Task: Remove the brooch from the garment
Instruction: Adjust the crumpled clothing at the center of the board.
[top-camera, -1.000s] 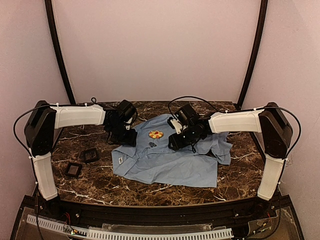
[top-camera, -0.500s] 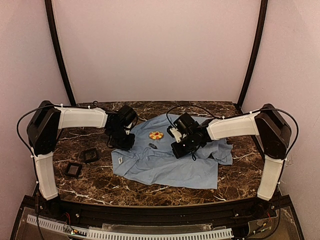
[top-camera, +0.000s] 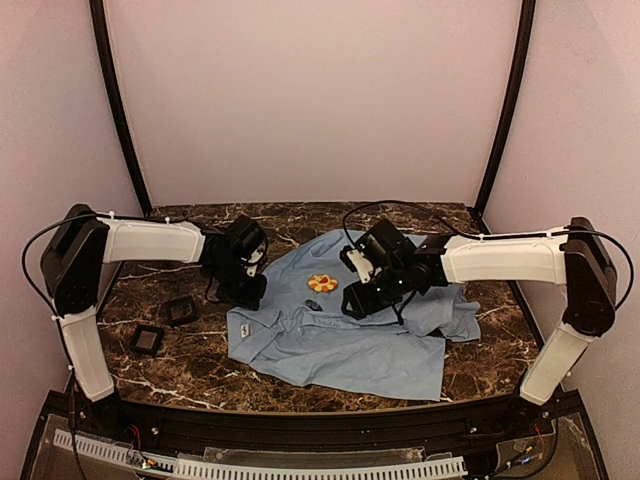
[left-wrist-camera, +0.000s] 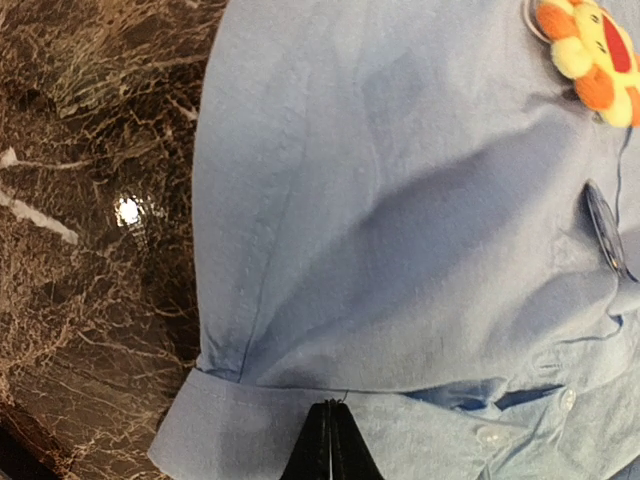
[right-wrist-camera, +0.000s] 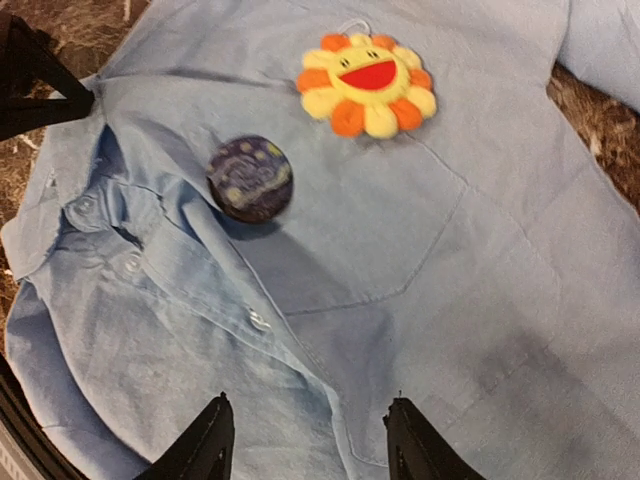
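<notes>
The garment (top-camera: 340, 340) is a light blue collared shirt lying spread on the marble table. The brooch (top-camera: 322, 283) is a small flower with orange and yellow petals and a red smile, pinned above the chest pocket (right-wrist-camera: 367, 84) and seen at the top right of the left wrist view (left-wrist-camera: 590, 60). My left gripper (left-wrist-camera: 331, 405) is shut, its tips pinching the collar band at the shirt's left edge (top-camera: 252, 292). My right gripper (right-wrist-camera: 310, 440) hovers open over the shirt front below the pocket (top-camera: 358, 300), holding nothing and well short of the brooch.
A dark round badge (right-wrist-camera: 250, 178) sits on the shirt beside the brooch, near the button placket. Two small black square pads (top-camera: 181, 310) (top-camera: 147, 340) lie on the marble left of the shirt. Dark curved frame posts stand at both back corners.
The left gripper closed on the collar and stays there. The right gripper shut on the shirt, then opened again. The shirt has shifted and spread rightwards, carrying the brooch with it.
</notes>
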